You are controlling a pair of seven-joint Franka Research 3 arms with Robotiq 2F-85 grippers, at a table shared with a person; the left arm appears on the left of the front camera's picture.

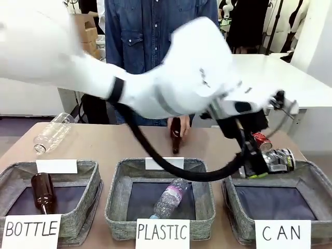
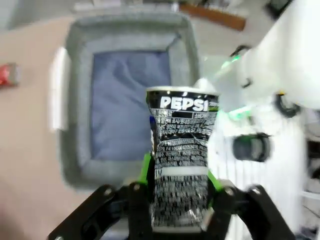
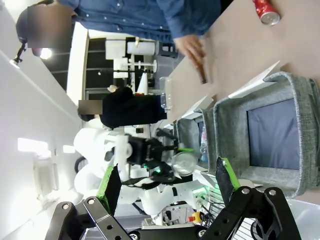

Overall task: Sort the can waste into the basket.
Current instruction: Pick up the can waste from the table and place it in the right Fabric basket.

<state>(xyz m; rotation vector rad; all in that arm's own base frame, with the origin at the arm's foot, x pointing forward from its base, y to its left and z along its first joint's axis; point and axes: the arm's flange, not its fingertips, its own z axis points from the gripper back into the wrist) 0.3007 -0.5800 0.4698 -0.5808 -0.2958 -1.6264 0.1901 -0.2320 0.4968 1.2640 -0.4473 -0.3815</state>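
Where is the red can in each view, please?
Front view: red can on the table at right, behind the CAN basket.
Left wrist view: red can at far left edge, blurred.
Right wrist view: red can at top right corner.
Shared landmark: the CAN basket beside it.

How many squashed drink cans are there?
2. The crushed silver and black metal can is held in the left arm's jaws near the back rim of the grey fabric basket signed CAN; the crushed shiny red metal can lies on the table behind that basket.
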